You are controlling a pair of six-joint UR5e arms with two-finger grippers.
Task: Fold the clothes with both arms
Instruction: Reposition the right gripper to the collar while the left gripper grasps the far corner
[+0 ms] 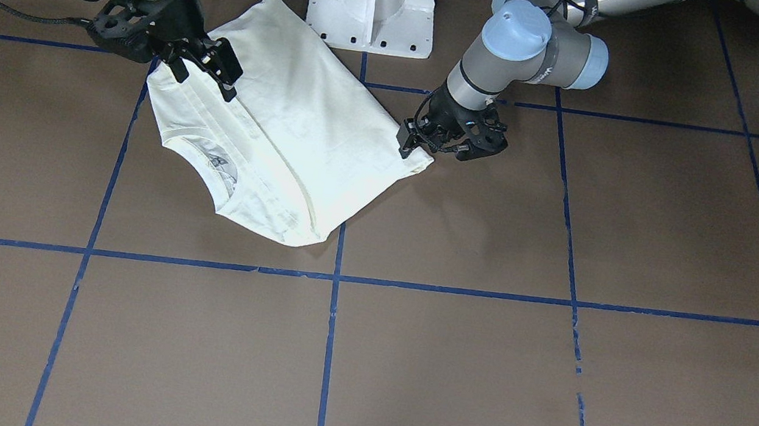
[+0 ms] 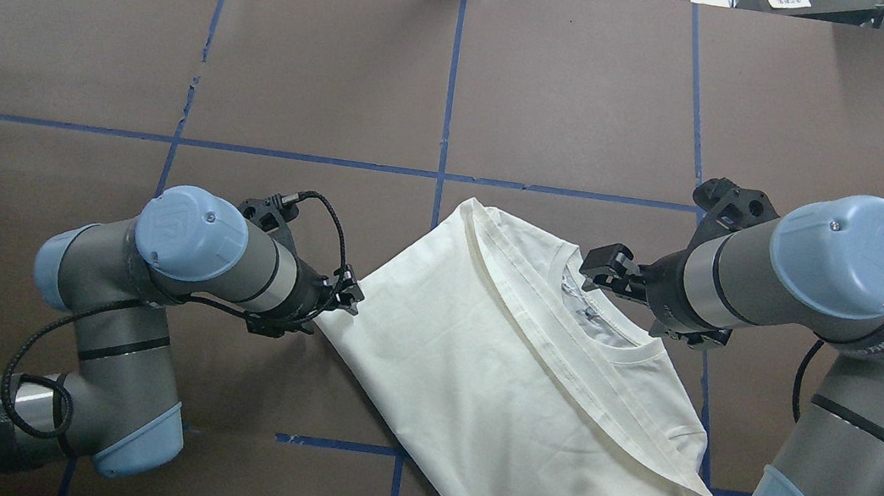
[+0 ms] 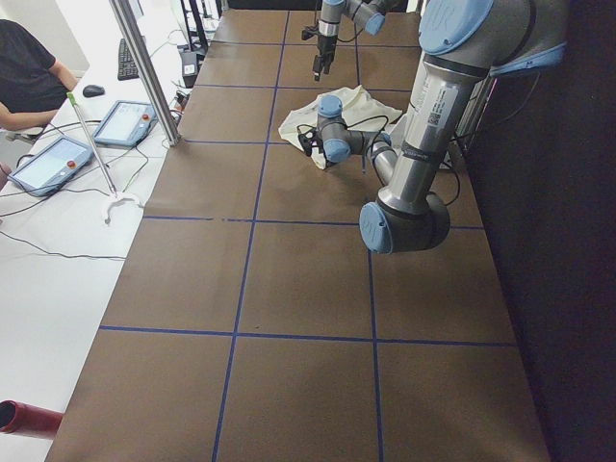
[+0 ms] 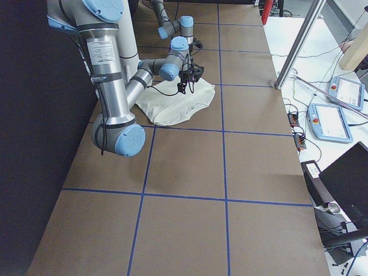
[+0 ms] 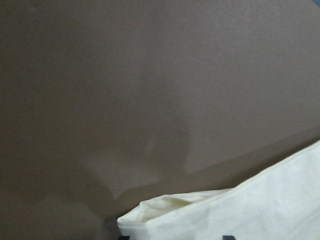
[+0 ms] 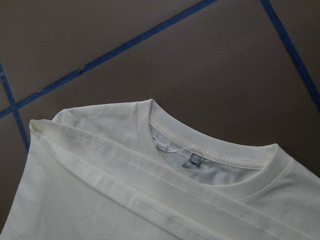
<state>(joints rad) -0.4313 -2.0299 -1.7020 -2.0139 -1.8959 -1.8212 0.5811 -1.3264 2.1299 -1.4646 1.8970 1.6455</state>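
Low, elbow-bent left arm (image 2: 235, 263) with jaws apart; higher-wristed right arm (image 2: 746, 271), jaws apart too.

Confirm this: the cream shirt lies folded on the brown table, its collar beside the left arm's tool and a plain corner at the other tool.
Not quite. The collar lies beside the right arm's tool, and the plain corner is at the left tool; the overhead exterior view shows this. The rest holds: the cream shirt lies folded on the brown table.
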